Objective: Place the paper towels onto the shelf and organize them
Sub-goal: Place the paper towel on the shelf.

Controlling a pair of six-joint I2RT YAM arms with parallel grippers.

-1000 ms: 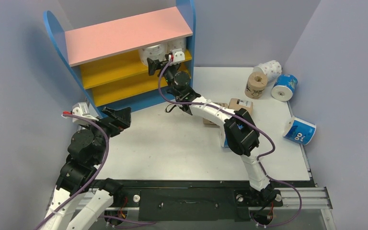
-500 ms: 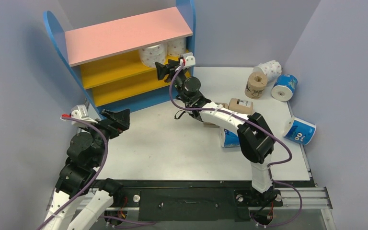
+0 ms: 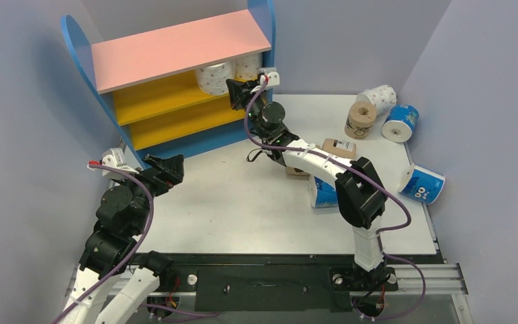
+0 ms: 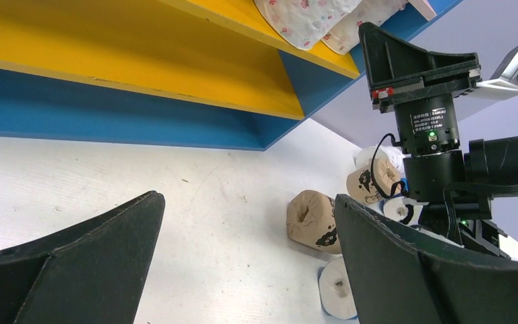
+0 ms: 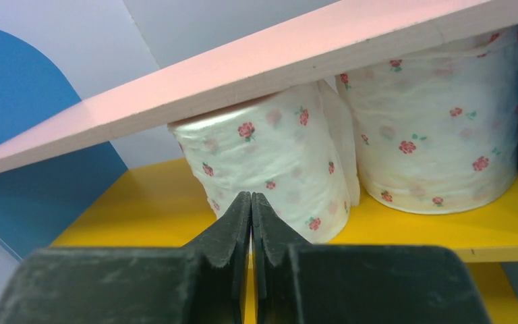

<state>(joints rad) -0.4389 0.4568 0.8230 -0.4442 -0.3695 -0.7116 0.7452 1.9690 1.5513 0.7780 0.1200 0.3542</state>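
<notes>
The shelf [image 3: 175, 50] stands at the back left, with a pink top and yellow boards between blue sides. Two white paper towels with small flower dots [image 3: 214, 77] [image 3: 248, 65] stand side by side at the right end of its upper yellow board [image 5: 141, 209]. My right gripper [image 3: 235, 91] [image 5: 251, 196] is shut and empty, just in front of the left roll [image 5: 270, 162]; the other roll [image 5: 438, 128] is to its right. My left gripper [image 3: 165, 167] [image 4: 248, 199] hangs open and empty by the shelf's lower left corner.
Loose rolls lie on the white table: tan [image 3: 361, 118], white dotted [image 3: 380, 96] and blue-and-white [image 3: 400, 121] at the back right, blue [image 3: 423, 183] at the right edge, tan [image 3: 337, 147] [image 4: 312, 219] and blue [image 3: 322, 194] beside the right arm. Grey walls close in all round.
My right gripper has drawn back a little to the right from the shelf and its jaws have closed on nothing. The left arm has not moved.
</notes>
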